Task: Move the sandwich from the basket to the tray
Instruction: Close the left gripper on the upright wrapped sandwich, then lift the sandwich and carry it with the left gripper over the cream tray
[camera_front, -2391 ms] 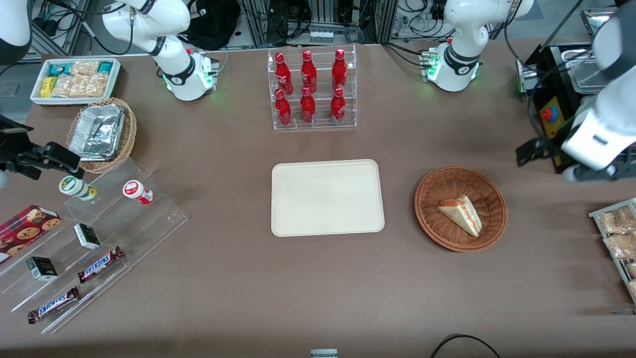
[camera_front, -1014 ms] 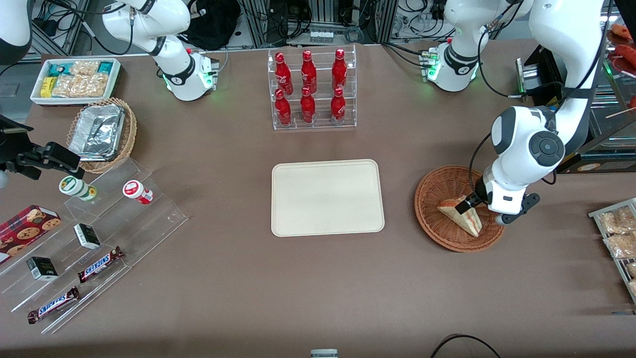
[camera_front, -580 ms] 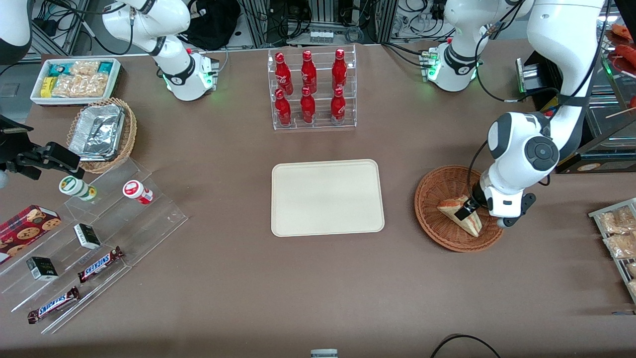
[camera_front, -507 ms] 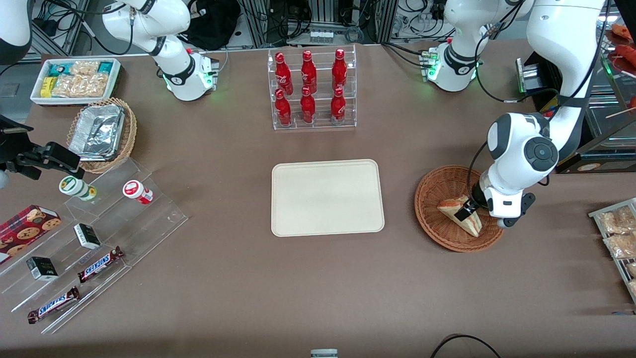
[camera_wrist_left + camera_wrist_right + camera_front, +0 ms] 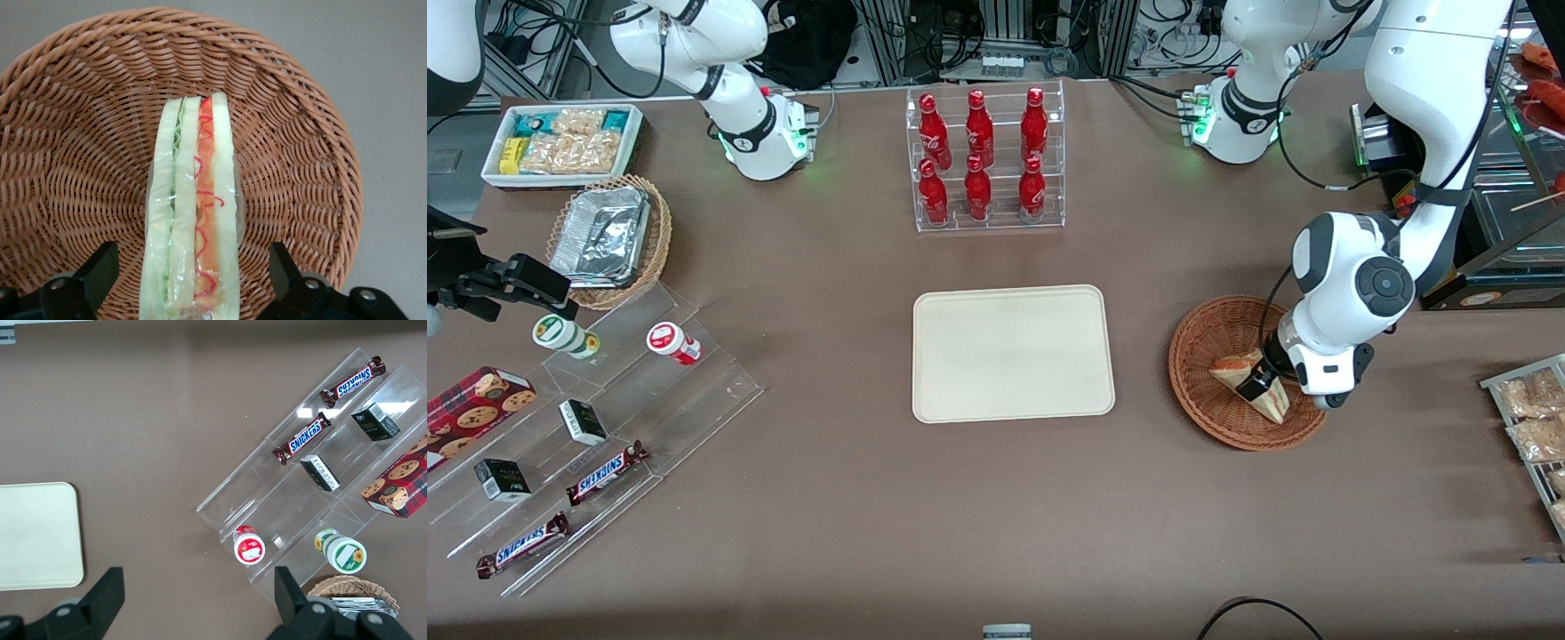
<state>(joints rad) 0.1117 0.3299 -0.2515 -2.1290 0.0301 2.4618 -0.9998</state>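
Lowered, tool (image 5: 193,280) straddles sandwich (image 5: 193,220) in basket (image 5: 300,167), fingers (image 5: 100,270) apart.

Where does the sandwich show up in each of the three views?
Front view: the sandwich lies in the basket, under the gripper.
Left wrist view: the sandwich stands on edge between the open fingers, basket around it.
Right wrist view: not in it.
Shared landmark: the basket.

Overhead front view (wrists close, downward)
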